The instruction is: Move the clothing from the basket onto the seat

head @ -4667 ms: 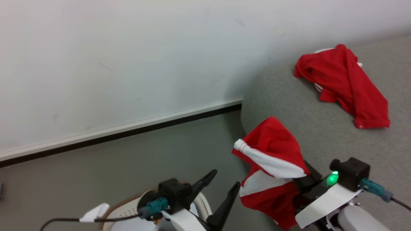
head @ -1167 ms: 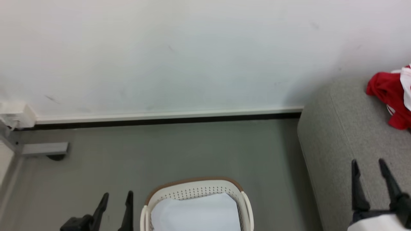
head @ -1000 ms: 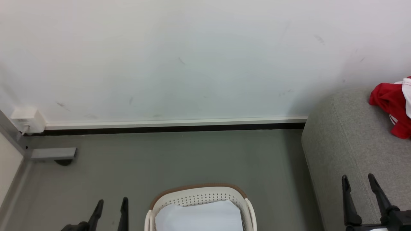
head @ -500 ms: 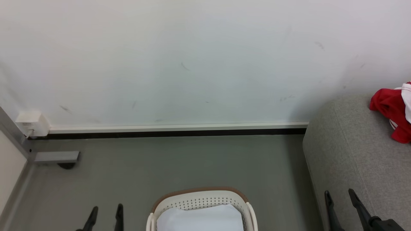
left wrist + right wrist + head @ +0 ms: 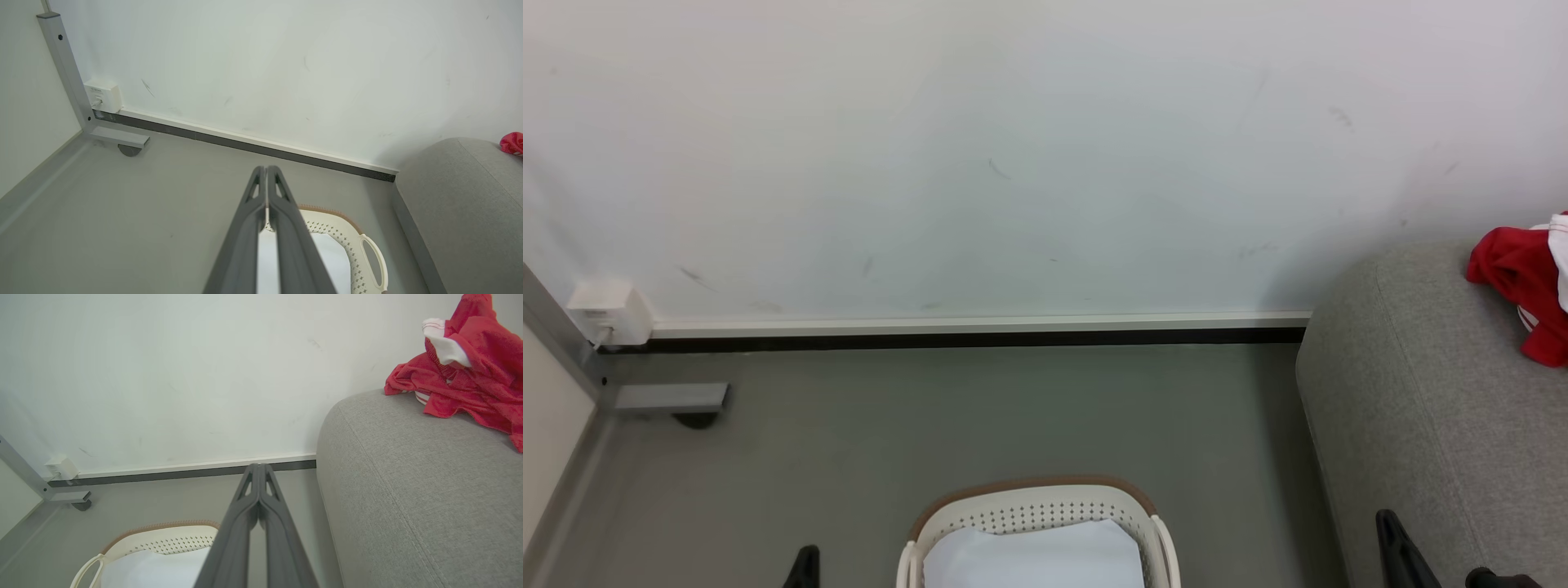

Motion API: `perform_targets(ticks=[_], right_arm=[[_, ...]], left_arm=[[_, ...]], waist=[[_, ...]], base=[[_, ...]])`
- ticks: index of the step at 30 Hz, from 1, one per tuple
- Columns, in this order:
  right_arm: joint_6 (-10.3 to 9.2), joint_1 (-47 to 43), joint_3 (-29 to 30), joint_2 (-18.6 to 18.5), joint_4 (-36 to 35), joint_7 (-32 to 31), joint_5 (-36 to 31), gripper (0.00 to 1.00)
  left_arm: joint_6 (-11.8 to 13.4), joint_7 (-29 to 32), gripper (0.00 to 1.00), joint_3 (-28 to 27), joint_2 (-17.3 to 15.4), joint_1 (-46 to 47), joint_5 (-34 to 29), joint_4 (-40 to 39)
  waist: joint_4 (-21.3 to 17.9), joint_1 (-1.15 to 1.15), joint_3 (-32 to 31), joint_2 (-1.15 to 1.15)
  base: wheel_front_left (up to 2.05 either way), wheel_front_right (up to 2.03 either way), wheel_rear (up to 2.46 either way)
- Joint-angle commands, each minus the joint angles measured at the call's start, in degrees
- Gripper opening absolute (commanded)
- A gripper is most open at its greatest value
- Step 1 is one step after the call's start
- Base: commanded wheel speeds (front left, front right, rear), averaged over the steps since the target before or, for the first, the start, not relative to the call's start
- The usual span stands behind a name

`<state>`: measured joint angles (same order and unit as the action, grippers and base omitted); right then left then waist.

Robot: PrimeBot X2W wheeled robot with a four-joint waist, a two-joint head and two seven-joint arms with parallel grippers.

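You see the basket (image 5: 1033, 498) standing on the grey floor (image 5: 980, 416), left of the seat's (image 5: 1413, 392) rounded end. Red clothing (image 5: 1515, 273) lies heaped on the seat, near its wall-side edge.

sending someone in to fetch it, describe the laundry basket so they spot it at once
Find the big light grey sofa against the white wall. On the grey floor beside its rounded end stands the laundry basket. Its cream-white plastic, rows of small holes and brown rim band set it apart from the red clothing on the sofa.

A white socket box (image 5: 609, 313) sits low on the wall (image 5: 1013, 163).
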<state>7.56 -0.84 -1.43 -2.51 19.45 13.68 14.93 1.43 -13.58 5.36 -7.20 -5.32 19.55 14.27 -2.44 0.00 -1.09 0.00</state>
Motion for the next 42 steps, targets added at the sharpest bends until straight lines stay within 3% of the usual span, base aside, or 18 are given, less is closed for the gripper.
perform_targets(ticks=[1, 14, 42], right_arm=[[-0.01, 1.1, 0.6, -0.3, -1.1, -0.8, 3.8, 0.00], [-0.02, 2.2, 1.9, -0.3, -2.0, -4.2, 16.9, 0.00], [-0.05, 4.1, 4.1, -0.4, -3.3, -10.0, 38.6, 0.00]], left_arm=[[-0.5, 0.8, 0.00, -1.0, -0.1, 1.4, 3.5, -0.8], [-2.0, 4.2, 0.00, -2.8, 0.7, 3.2, 15.8, -0.9], [-4.5, 9.9, 0.00, -6.2, 1.9, 6.3, 36.2, -0.7]], waist=[[0.0, 0.00, 0.0, 0.00], [0.3, 0.00, 0.2, 0.00], [0.9, 0.00, 0.4, 0.00]], base=[[0.00, 0.00, 0.00], [0.00, 0.00, 0.00], [0.00, 0.00, 0.00]])
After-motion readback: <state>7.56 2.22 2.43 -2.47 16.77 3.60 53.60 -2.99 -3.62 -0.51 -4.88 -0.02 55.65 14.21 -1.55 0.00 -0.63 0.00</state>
